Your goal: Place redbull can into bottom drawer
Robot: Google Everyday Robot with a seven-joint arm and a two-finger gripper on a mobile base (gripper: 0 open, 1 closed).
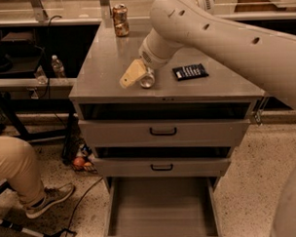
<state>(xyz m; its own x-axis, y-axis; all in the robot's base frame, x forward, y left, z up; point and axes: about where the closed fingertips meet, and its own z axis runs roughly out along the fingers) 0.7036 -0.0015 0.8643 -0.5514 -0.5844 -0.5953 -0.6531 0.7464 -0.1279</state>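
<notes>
The redbull can lies on its side on the grey cabinet top, near the front edge, its round silver end facing me. My gripper is down at the can, its tan tip just left of the can's end and covering most of the can's body. The bottom drawer is pulled out at floor level, its flat grey floor bare.
A shorter reddish-gold can stands at the back of the cabinet top. A black packet lies right of the gripper. The two upper drawers have black handles. A seated person's leg and shoe are at the left. A water bottle stands on a shelf.
</notes>
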